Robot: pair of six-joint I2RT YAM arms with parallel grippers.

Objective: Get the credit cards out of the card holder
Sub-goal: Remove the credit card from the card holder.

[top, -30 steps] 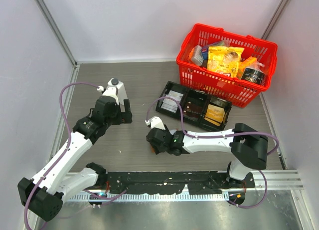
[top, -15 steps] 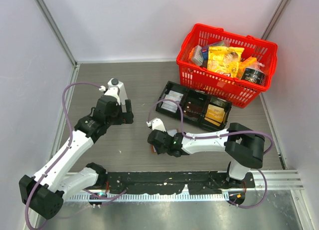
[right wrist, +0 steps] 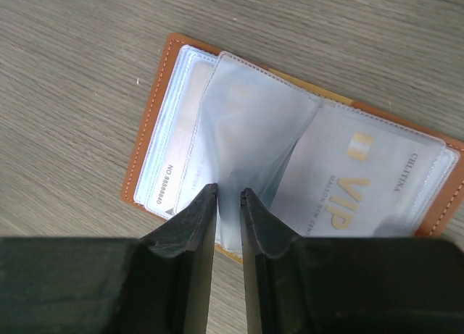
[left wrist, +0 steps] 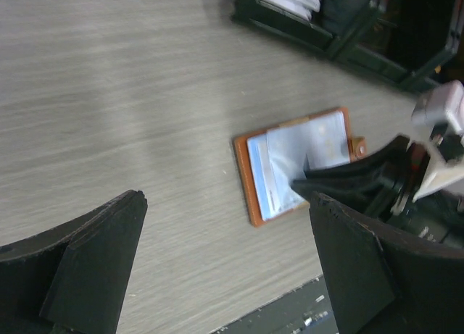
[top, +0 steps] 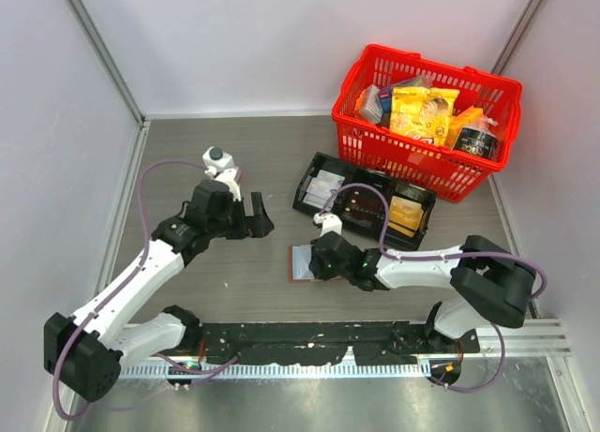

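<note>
The brown card holder (top: 300, 261) lies open on the table, near the front middle; it also shows in the left wrist view (left wrist: 290, 167). Its clear sleeves hold credit cards: a whitish numbered one (right wrist: 170, 178) on the left and a pale card lettered VIP (right wrist: 362, 182) on the right. My right gripper (right wrist: 228, 193) hangs over the holder, jaws a narrow gap apart. A raised clear sleeve leaf (right wrist: 254, 124) stands between them; whether they pinch it does not show. My left gripper (left wrist: 226, 198) is open, above bare table left of the holder (top: 261, 221).
A black three-compartment tray (top: 302, 196) sits just behind the holder, with a red basket (top: 412, 165) of packets at the back right. The black rail (top: 309, 338) runs along the near edge. Grey walls close in the left and right sides.
My right gripper has shifted right, uncovering the open holder, and its jaws have narrowed around a sleeve leaf. My left arm has swung right, closer to the holder, still open.
</note>
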